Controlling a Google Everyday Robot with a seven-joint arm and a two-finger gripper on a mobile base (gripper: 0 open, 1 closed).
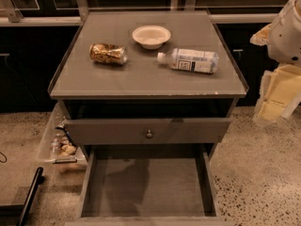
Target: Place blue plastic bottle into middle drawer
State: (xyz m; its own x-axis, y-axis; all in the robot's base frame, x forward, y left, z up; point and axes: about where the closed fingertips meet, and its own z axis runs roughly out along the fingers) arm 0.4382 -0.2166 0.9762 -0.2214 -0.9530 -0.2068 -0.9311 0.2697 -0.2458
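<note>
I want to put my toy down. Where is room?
The drawer floor is bare. On the table, the front strip before the can, bowl and bottle is free; around those three it is crowded. The gripper hangs off the right edge.

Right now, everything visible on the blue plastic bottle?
The blue plastic bottle is clear plastic, with a white cap pointing left in the picture and a pale bluish-white label carrying a dark text panel. It lies on its side on the cabinet top, right of the white bowl, touching nothing else. The gripper hangs beyond the cabinet's right edge, apart from it.
</note>
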